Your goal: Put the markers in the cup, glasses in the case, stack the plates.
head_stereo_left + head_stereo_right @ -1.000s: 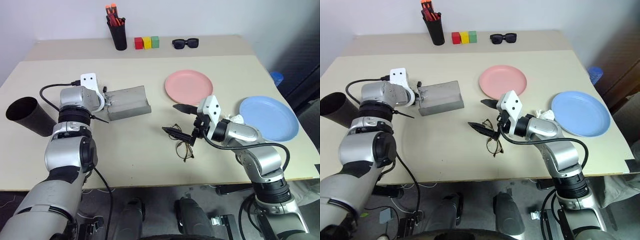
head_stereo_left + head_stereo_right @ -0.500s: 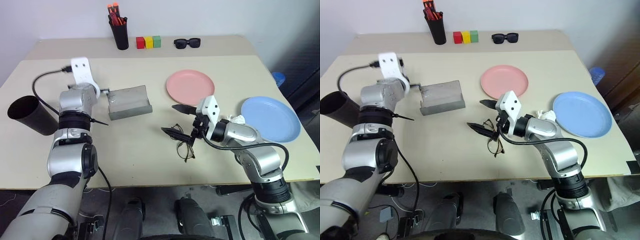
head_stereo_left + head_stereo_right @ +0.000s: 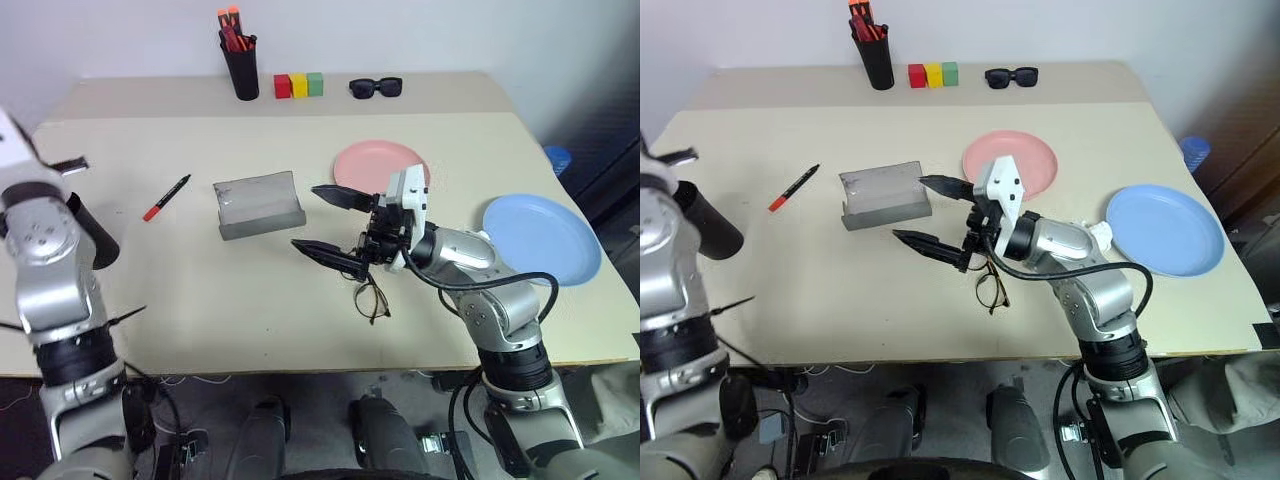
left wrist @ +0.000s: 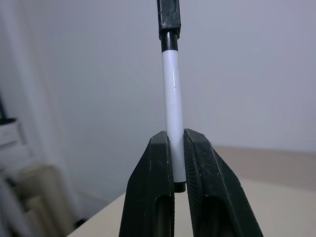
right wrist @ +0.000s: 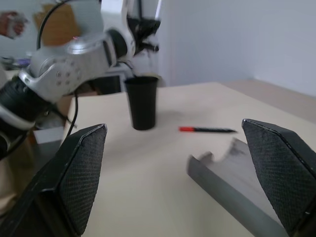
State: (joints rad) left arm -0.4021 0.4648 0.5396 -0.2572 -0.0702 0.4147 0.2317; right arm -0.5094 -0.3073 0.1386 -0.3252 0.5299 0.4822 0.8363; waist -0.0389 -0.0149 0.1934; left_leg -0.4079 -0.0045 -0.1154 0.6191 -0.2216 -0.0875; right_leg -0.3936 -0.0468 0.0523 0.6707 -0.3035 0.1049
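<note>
Left gripper (image 4: 178, 163) pinches smooth white marker (image 4: 172, 108) (black ends).

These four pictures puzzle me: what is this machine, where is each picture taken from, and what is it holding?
It is a humanoid robot with two arms, each ending in a two-fingered claw. The two wide pictures come from cameras in its head, looking down over a table. The two close pictures come from cameras on its wrists.

In the left wrist picture the left claw is shut on a white marker. The right claw is wide open, hovering above the wire glasses.

On the table lie a red-capped marker, an open grey case, a pink plate, a blue plate and a black cup. At the far edge stand a pen holder, coloured blocks and sunglasses.
</note>
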